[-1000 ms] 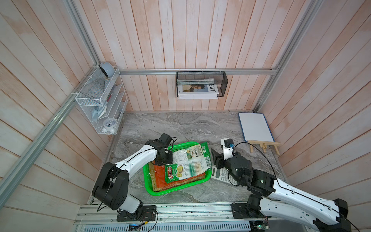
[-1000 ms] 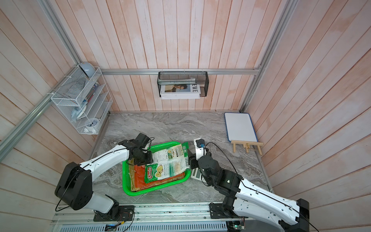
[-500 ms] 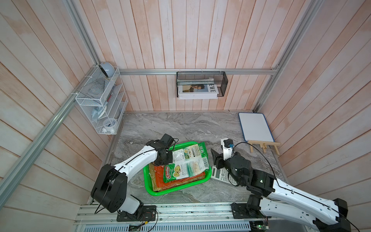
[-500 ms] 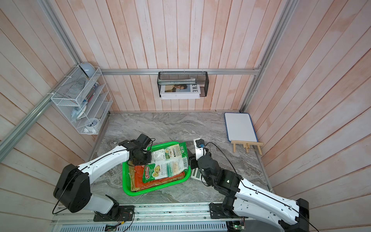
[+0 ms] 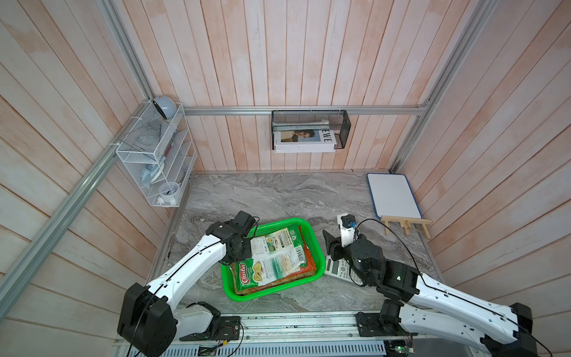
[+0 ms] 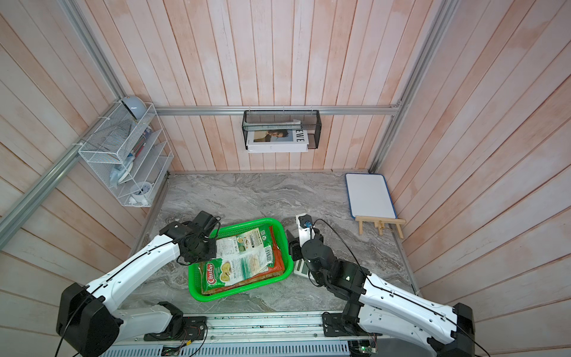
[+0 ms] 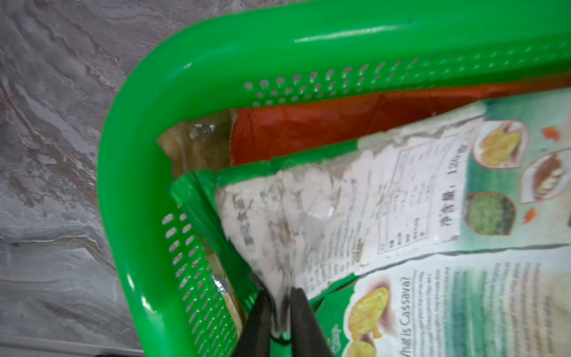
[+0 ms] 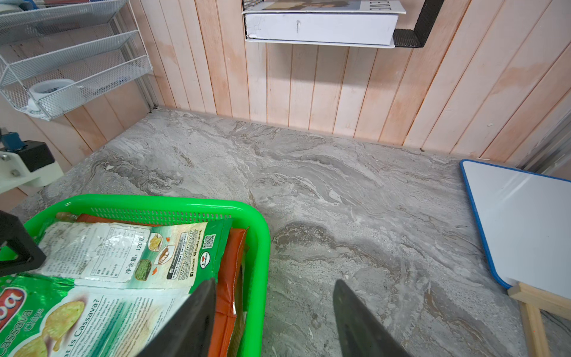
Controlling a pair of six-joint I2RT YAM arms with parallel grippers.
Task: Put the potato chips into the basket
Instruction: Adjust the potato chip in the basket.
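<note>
The bright green basket (image 5: 279, 221) (image 6: 247, 221) (image 7: 139, 123) (image 8: 261, 247) sits at the table's near middle. Inside, a white-and-green "Chuba" chips bag (image 5: 275, 262) (image 6: 241, 262) (image 7: 401, 201) (image 8: 108, 262) lies on top of an orange-red bag (image 5: 310, 262) (image 7: 309, 123) (image 8: 228, 278) and a mustard-brown one (image 7: 197, 145). My left gripper (image 5: 245, 250) (image 6: 210, 252) (image 7: 279, 309) hangs over the basket's left end, shut on a corner of the Chuba bag, whose film is drawn up into a cone. My right gripper (image 5: 330, 244) (image 6: 290, 244) (image 8: 275, 282) stands open beside the basket's right rim, holding nothing.
A white calculator (image 5: 336, 269) lies right of the basket, partly under my right arm. A whiteboard (image 5: 394, 196) and small wooden easel (image 5: 404, 224) stand at the back right. A white wire rack (image 5: 157, 160) and a black mesh basket (image 5: 309, 129) hang on the walls.
My left gripper has drawn the Chuba bag to the left, so its right end, which hung over the basket's right rim, now lies inside. The right arm has barely moved.
</note>
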